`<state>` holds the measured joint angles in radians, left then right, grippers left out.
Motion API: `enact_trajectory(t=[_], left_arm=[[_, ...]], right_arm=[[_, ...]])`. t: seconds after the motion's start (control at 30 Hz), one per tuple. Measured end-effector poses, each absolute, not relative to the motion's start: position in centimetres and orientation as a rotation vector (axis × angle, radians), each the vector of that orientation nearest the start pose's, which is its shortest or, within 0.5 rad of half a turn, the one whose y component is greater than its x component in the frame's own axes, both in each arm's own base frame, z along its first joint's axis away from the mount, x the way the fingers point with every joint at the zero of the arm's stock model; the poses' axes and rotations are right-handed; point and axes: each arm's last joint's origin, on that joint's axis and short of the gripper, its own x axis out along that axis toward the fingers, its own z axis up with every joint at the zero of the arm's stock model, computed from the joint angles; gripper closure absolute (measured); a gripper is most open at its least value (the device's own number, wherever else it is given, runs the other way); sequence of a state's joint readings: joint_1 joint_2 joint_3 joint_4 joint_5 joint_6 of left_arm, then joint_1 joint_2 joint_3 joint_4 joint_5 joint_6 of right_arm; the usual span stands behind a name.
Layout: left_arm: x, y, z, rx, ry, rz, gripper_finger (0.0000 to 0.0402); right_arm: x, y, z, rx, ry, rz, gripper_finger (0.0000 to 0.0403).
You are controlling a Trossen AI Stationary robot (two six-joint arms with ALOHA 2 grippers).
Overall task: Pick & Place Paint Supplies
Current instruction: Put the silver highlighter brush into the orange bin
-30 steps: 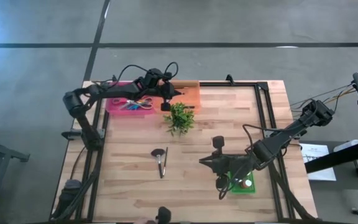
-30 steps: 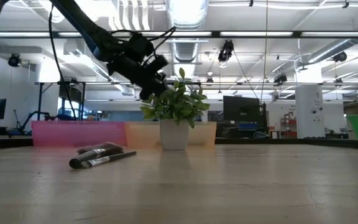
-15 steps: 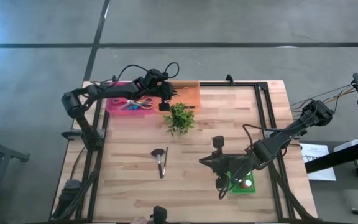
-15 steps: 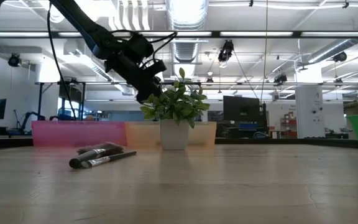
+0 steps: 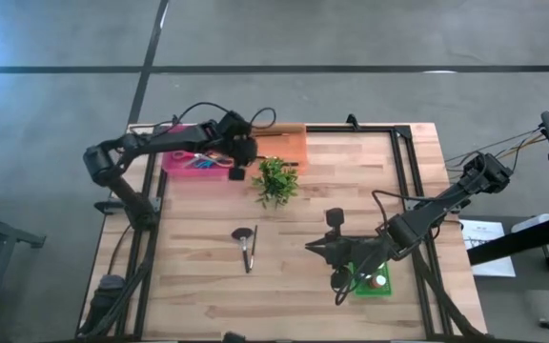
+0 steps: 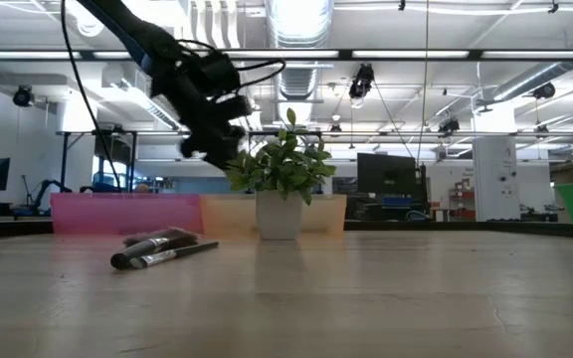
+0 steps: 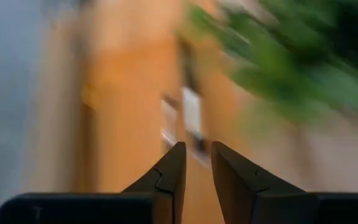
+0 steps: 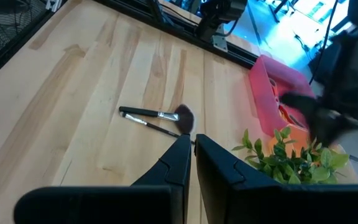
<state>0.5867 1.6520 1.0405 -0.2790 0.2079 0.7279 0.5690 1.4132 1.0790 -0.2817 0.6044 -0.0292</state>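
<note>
**A:** where's everything at? looks like the left tool [image 5: 239, 171] is up in the air over the orange bin [image 5: 184, 165], right beside the plant [image 5: 275, 179]

**B:** yep. its tips are almost together with just a thin gap, nothing in them. right tool [image 5: 315, 248] sits high over the tabletop [image 5: 189, 276] by the green tray [image 5: 381, 288], tips nearly touching too, also empty

**A:** so what's left to grab?

**B:** two brushes [image 5: 247, 244] lying side by side mid-tabletop, one with a fluffy brown head. I'd guess the left arm takes them. it should swing wide of the leaves, spread the tips before dropping, and pinch one handle across its width near the middle so it doesn't tip

**A:** and the bins?

**B:** pink one has a colourful jumble, can't make out the items. orange bin [image 5: 289, 146] next to it, contents unclear. green tray holds a small red-capped bottle [image 5: 376, 281]
</note>
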Motion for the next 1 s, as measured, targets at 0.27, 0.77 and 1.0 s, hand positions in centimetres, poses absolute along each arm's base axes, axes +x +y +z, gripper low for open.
enact_trajectory(t=[0.27, 0.77, 1.0], left_arm=[[25.0, 12.2, 21.4, 0.102, 1.183, -0.134, 0.0318], [23.8, -3.0, 15.7, 0.705, 1.179, -0.319, 0.0318], [24.5, -4.9, 16.0, 0.694, 1.029, -0.257, 0.0318]], right_arm=[[26.5, 15.0, 28.8, -0.369, 0.514, -0.028, 0.038], [26.5, 15.0, 28.7, -0.369, 0.514, -0.027, 0.038], [26.5, 15.0, 28.8, -0.366, 0.513, -0.028, 0.038]])
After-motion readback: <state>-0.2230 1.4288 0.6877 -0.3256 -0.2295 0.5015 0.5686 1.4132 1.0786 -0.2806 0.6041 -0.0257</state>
